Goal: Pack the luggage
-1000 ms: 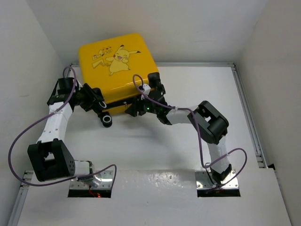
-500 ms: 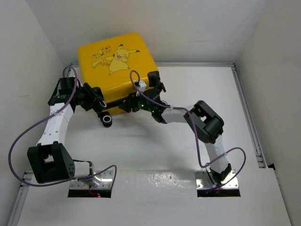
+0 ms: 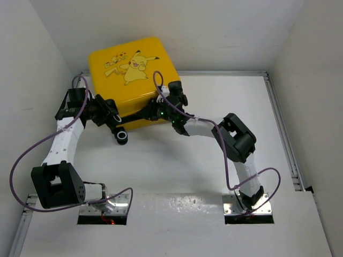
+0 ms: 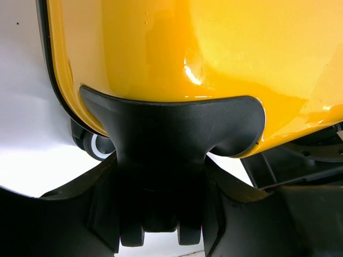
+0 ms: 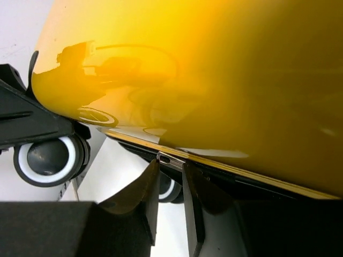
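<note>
The left arm [image 3: 64, 139] reaches up the left side of the counter [image 3: 214, 160] to the luggage [image 3: 131, 80], which lies shut with its Pikachu lid facing up in the far left corner, against the back wall. The left hand [image 3: 110, 116] is at the case's near left corner, just above 1 white-rimmed wheel [image 3: 122, 136] that juts toward the arm bases. In the left wrist view its 2 fingers stand either side of the black wheel mount [image 4: 171, 128] under the yellow shell. They are dark against dark there, so I cannot tell whether that hand is clamped on the mount or only straddling it

Further right, the right hand [image 3: 151, 110] meets the near edge of the case at the seam between lid and base. Its fingers [image 5: 150, 198] are drawn close together on either side of the small metal zip pull [image 5: 170, 160], which fills the gap between their tips. The right arm [image 3: 236, 142] bends back across bare counter to its base at the near right
</note>
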